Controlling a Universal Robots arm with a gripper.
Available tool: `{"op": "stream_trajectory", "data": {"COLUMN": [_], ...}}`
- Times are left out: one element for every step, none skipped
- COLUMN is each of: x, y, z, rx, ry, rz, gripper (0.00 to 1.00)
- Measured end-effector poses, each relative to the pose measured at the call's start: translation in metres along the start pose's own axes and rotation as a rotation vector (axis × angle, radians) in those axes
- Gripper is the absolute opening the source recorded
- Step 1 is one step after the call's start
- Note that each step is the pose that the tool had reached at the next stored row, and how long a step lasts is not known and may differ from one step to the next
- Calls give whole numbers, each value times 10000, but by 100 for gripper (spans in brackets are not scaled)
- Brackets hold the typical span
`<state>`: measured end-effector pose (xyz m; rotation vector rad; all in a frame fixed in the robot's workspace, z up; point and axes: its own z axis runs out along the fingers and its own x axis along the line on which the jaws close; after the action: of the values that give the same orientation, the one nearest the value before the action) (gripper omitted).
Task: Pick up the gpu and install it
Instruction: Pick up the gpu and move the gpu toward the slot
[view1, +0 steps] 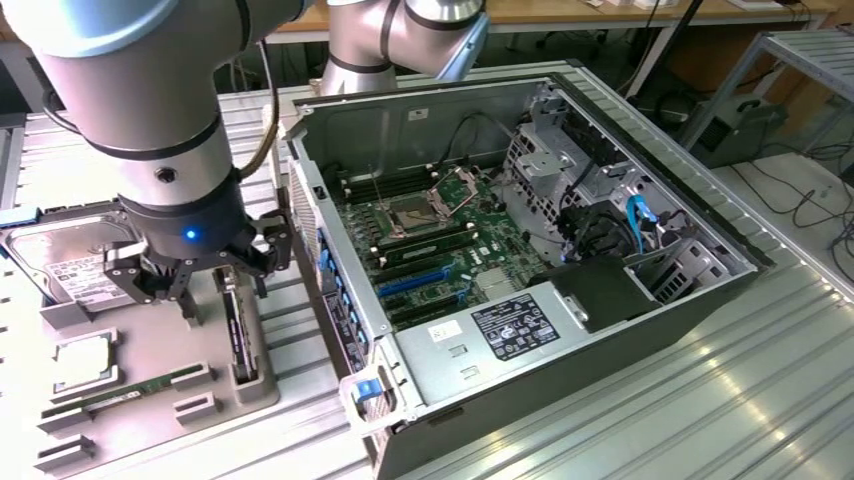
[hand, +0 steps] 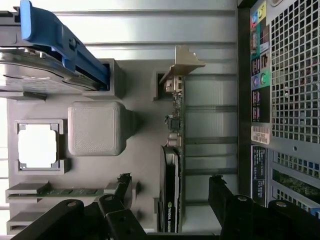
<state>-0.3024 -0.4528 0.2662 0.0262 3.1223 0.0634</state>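
A grey holder tray lies on the metal table, just beside the open computer case. The tray has several compartments. One keeps a hard drive with a blue clip on it. Another, square one keeps a processor chip. In a narrow slot lies a green RAM stick. The gpu stands on its edge in the long slot at the side of the tray nearest to the case, and its silver bracket is at the end far from the gripper.

The case lies on its side with the cover off. Inside it are the motherboard with blue slots, a bundle of cables and the power supply with a label.

The gripper hangs above the tray, over one end of the gpu. Its two black fingers are spread wide, one at each side of the card. In the wrist view there is a gap between each finger and the card, so the gripper holds nothing and the gpu sits in its slot.
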Motion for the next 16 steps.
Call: {"op": "stream_trajectory", "data": {"x": [0, 1, 1, 0, 1, 2, 3, 3, 3, 4, 5, 5, 5, 5, 6, 6], "y": [-1, -2, -2, 1, 1, 0, 0, -1, -2, -2, -3, -4, -5, -6, -7, -8], "z": [19, 42, 60, 92, 112, 132, 151, 169, 191, 210, 228, 250, 269, 287, 316, 339], "rx": [0, 0, 5, 16, 19, 22, 23, 22, 24, 24, 25, 26, 28, 29, 30, 29], "ry": [1, 4, 4, 4, 5, 5, 6, 5, 7, 14, 25, 39, 51, 59, 64, 64], "rz": [0, 0, 0, -2, -3, -1, -1, -1, -1, 0, 2, 4, 7, 10, 12, 12], "gripper": [72, 72, 72, 72, 72, 72, 72, 72, 72, 72, 72, 72, 72, 72, 72, 72]}}
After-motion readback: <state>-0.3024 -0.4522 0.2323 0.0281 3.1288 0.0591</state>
